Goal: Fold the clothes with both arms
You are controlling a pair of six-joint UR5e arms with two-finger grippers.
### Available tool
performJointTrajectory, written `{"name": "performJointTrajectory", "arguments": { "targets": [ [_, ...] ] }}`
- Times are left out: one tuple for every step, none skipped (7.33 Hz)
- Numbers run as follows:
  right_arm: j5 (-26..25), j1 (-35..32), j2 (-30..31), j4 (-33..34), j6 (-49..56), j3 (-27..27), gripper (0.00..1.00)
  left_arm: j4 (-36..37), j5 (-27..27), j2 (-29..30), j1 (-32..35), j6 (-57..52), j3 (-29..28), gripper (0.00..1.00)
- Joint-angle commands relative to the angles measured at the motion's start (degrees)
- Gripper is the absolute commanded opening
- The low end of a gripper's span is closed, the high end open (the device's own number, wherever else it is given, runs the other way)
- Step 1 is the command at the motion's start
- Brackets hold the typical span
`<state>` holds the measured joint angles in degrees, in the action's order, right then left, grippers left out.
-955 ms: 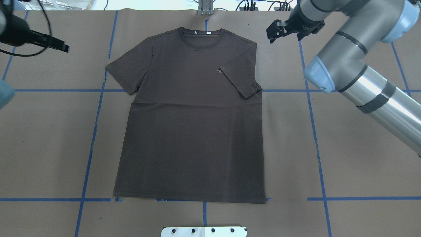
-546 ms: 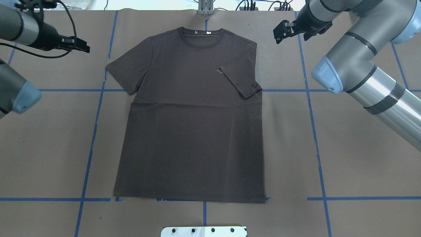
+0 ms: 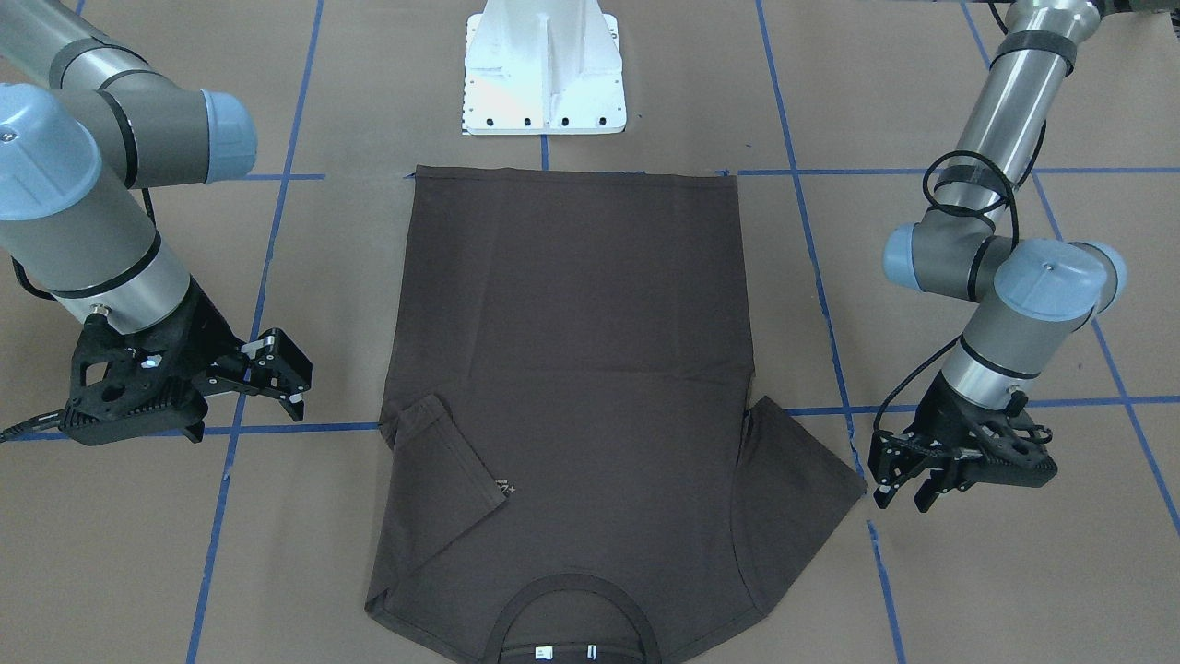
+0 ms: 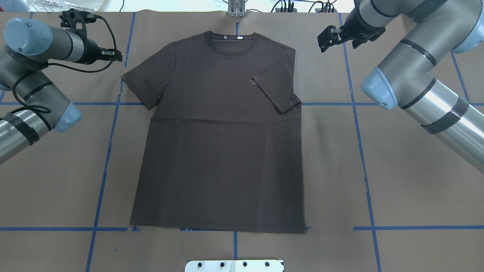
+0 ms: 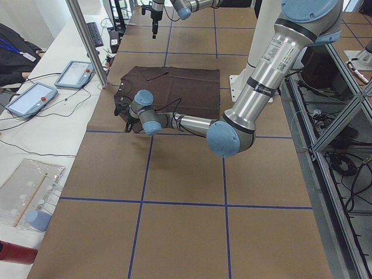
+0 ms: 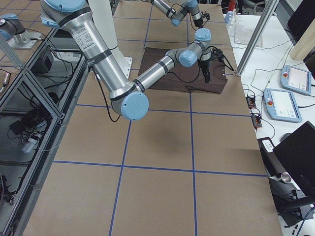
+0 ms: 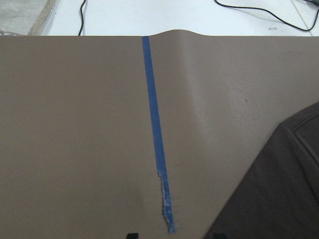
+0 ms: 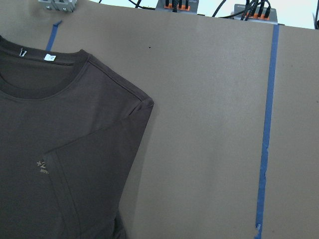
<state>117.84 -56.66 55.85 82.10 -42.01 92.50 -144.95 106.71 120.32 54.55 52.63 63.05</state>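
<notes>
T-shirt (image 4: 223, 151), dark brown, lies flat on the middle of the bench (image 4: 397, 170), front side up. Its collar (image 4: 231, 39) is at the end far from the robot, and its bottom edge is near the white base (image 3: 544, 65). Small white tags (image 4: 239, 37) show inside the collar. The sleeve on the robot's left (image 4: 145, 85) is spread out flat on the brown paper. The sleeve on the robot's right (image 4: 278, 94) is folded in over the chest, and its edge covers part of the small pale logo (image 4: 252, 81). The left end effector (image 3: 902, 498) is just beside the outer edge of the spread sleeve. Its two fingers are apart, with nothing between them. The right end effector (image 3: 297, 383) is off to the other side of the T-shirt, over bare paper and not touching the cloth. Its fingers are apart too and hold nothing. Blue tape lines (image 4: 363, 158) cross the bench.
</notes>
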Motion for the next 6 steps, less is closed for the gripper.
{"name": "performJointTrajectory", "arguments": {
  "targets": [
    [-0.07,0.06,0.14,-0.01,0.00,-0.04,1.00,-1.21,-1.15,0.27,-2.41,2.19,-1.53,0.43],
    [-0.07,0.06,0.31,-0.01,0.00,-0.04,1.00,-1.21,-1.41,0.27,-3.12,2.38,-1.44,0.42],
    [-0.07,0.06,0.40,-0.01,0.00,-0.04,1.00,-1.21,-1.41,0.27,-3.39,2.38,-1.44,0.42],
    [-0.07,0.06,0.49,-0.01,0.00,0.05,1.00,-1.21,-1.41,0.18,-3.74,2.38,-1.44,0.42],
    [-0.07,0.06,0.49,-0.01,0.00,0.05,1.00,-1.21,-1.41,0.01,-3.92,2.38,-1.53,0.42],
    [-0.07,0.06,0.49,-0.01,0.00,0.05,1.00,-1.21,-1.41,-0.17,-4.01,2.38,-1.53,0.42]
  ]
}}
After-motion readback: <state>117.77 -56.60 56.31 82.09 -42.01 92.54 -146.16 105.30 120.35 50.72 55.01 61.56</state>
